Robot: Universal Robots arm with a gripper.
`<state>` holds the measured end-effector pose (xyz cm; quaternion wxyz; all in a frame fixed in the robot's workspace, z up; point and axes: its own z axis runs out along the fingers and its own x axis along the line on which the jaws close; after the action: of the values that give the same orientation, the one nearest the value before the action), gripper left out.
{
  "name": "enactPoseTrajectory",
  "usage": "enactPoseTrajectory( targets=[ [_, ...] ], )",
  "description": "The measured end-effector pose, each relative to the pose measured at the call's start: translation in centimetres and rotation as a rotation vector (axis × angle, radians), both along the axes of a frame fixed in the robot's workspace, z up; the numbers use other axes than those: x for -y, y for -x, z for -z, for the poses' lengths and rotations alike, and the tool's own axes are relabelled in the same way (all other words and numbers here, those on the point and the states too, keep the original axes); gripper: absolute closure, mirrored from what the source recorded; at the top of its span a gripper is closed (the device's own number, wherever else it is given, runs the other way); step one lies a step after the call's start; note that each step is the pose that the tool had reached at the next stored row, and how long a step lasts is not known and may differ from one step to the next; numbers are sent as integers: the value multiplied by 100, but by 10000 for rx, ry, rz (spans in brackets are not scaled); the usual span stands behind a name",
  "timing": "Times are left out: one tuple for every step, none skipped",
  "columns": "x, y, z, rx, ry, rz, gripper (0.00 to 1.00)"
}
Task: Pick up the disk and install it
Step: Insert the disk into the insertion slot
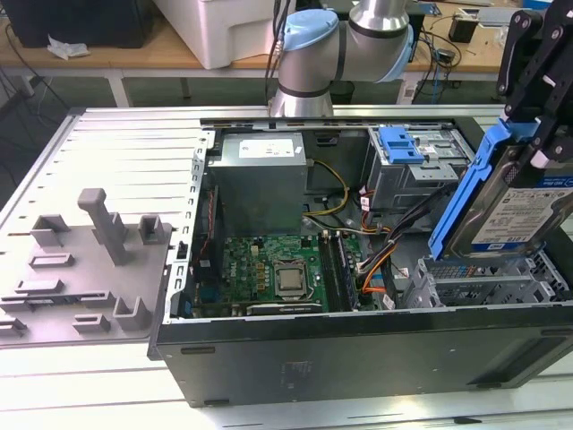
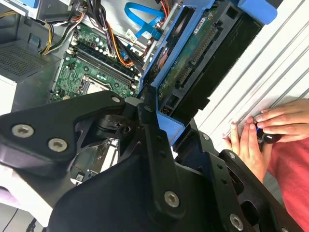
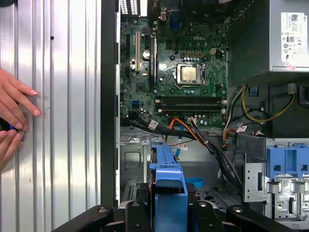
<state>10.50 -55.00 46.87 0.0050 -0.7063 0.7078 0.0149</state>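
Fingers (image 2: 150, 133) grip the disk (image 2: 193, 55); both wrist views show a person's hand (image 2: 277, 118).

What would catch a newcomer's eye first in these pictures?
The gripper holds the disk, tilted in its blue frame, above the drive bay at the exterior view's right end of the open computer case. Inside the case lies a green motherboard. In the first wrist view, a person's hand rests on the ribbed metal table beside the case.
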Motion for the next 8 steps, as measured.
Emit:
enactPoseTrajectory(
  targets=[
    [-1,0,2,0,0,0,64],
    [-8,0,4,0,2,-1,64],
    [-13,0,5,0,2,-1,64],
    [-17,0,6,0,2,-1,64],
    [-23,0,8,0,2,-1,64],
    [-27,0,10,0,3,0,64],
    [-32,-1,14,0,1,1,64],
    [-34,-1,18,0,0,2,64]
  ],
)
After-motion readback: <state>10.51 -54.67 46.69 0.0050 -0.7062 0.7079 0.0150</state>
